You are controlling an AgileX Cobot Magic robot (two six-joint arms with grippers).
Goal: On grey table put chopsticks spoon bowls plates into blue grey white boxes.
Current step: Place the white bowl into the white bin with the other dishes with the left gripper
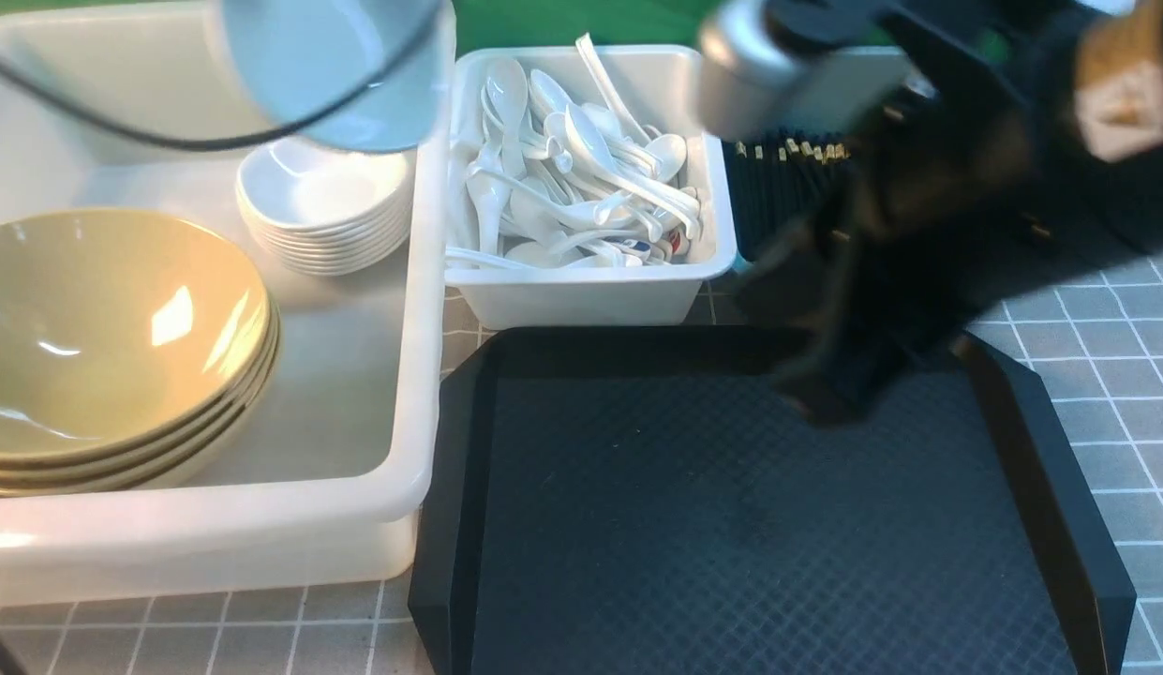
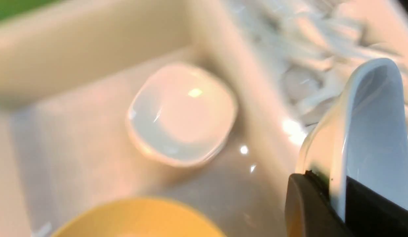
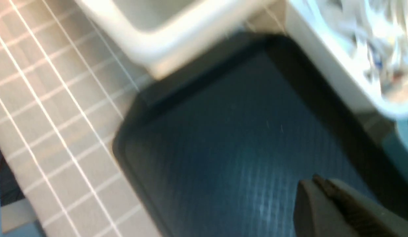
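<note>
My left gripper [image 2: 335, 184] is shut on the rim of a white plate [image 2: 371, 131]. The plate hangs tilted above the large white tub [image 1: 422, 281], over a stack of white plates [image 1: 323, 211]. The held plate shows blurred at the top of the front view [image 1: 328, 66]. A stack of olive-yellow bowls [image 1: 112, 347] sits in the same tub. White spoons [image 1: 572, 178] fill the smaller white bin [image 1: 581, 300]. Black chopsticks [image 1: 787, 178] lie in the blue-grey bin behind my right arm. My right gripper [image 1: 815, 394] is shut and empty, high over the black tray; its jaws are pressed together in the right wrist view [image 3: 317, 184].
The black octagonal tray [image 1: 712, 525] lies in front of the bins on the grey gridded table [image 1: 1106, 375]. The tub's front corner [image 3: 164, 42] and the spoon bin's wall [image 3: 338, 79] border the tray. A black cable [image 1: 169, 141] hangs across the tub.
</note>
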